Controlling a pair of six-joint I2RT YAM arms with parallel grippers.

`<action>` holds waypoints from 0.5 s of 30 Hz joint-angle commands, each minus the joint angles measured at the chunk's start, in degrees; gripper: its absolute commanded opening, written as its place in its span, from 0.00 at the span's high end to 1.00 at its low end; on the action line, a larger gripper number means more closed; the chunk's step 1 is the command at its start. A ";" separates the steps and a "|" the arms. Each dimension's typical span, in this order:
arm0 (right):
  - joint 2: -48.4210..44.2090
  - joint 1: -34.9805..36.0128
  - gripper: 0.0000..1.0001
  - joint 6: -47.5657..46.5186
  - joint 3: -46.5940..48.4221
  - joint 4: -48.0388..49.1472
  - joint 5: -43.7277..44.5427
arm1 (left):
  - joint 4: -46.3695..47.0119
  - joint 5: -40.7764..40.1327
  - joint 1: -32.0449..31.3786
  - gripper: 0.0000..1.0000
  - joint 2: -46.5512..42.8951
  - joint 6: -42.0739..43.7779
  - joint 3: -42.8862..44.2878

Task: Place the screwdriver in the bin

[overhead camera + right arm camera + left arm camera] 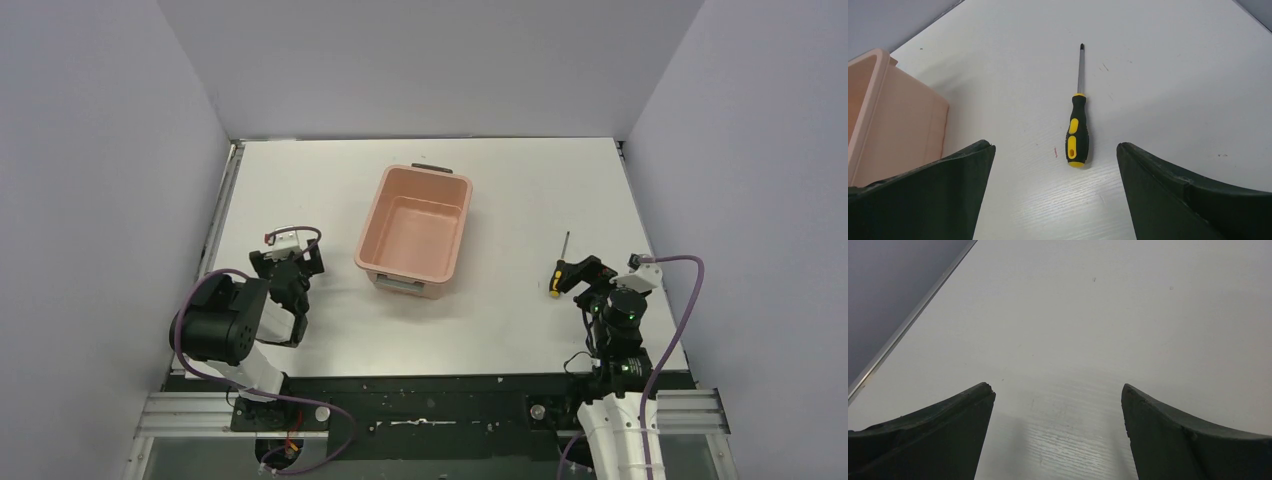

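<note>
The right gripper [1055, 146] hangs released, its 2 jaws spread wide. Just ahead between them, the small yellow-and-black-handled screwdriver [1077, 131] lies flat on the white table [1168, 75], handle nearest. The rectangular salmon-pink plastic bin [908, 130] stands farther to its left, and the left gripper [1058, 390] is equally spread.

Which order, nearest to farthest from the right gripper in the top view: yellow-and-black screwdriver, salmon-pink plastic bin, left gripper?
1. Yellow-and-black screwdriver, lying just left of the right gripper.
2. Salmon-pink rectangular plastic bin, mid-table, farther left.
3. Left gripper, at the table's far left side.
</note>
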 commanded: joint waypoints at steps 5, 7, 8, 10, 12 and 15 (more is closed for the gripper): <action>5.81 -0.12 0.00 -0.20 5.72 0.54 5.05 | 0.97 1.99 0.68 0.03 -1.33 0.17 1.05; 12.06 -0.17 0.00 -0.56 11.80 -3.39 10.45 | 0.94 2.06 0.71 0.03 -1.33 0.12 1.07; 15.85 -0.12 0.00 -1.58 15.34 -5.34 12.77 | 0.92 2.03 0.62 0.03 -1.33 0.16 1.07; 24.39 -0.21 0.00 -4.78 22.47 -8.67 15.25 | 0.92 2.00 0.69 0.03 -1.31 0.17 1.07; 33.77 -0.28 0.00 -7.64 29.30 -12.15 14.88 | 0.92 2.07 0.67 0.03 -1.27 0.16 1.11; 47.30 -0.46 0.00 -10.77 38.03 -17.72 12.11 | 0.92 2.06 0.76 0.03 -1.32 0.17 1.08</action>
